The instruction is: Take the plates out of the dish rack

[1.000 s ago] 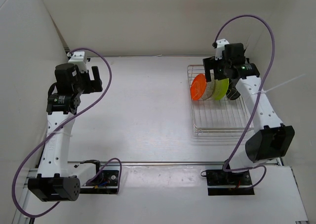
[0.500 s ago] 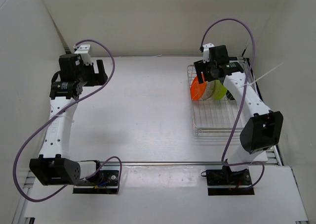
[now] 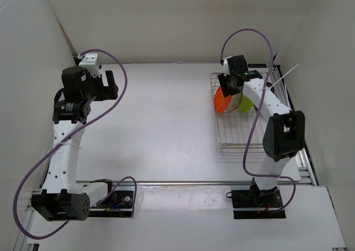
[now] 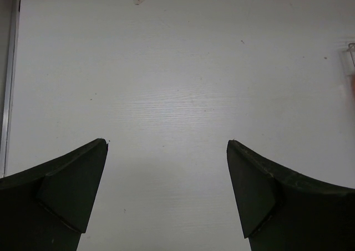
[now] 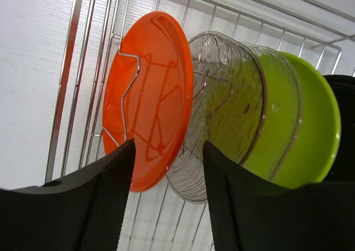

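Right arm [image 3: 265, 98] moved down and a little leftward toward plates [image 5: 150, 96] standing in the dish rack [image 3: 244, 133]; its jaws closing, the left jaws open.

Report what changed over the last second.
The right gripper moved mostly down, and a little left, toward the orange plate, and its elbow swung in closer. It is closing and grips nothing. The left gripper shifted only slightly and stays open over the table. No plate has left the rack.
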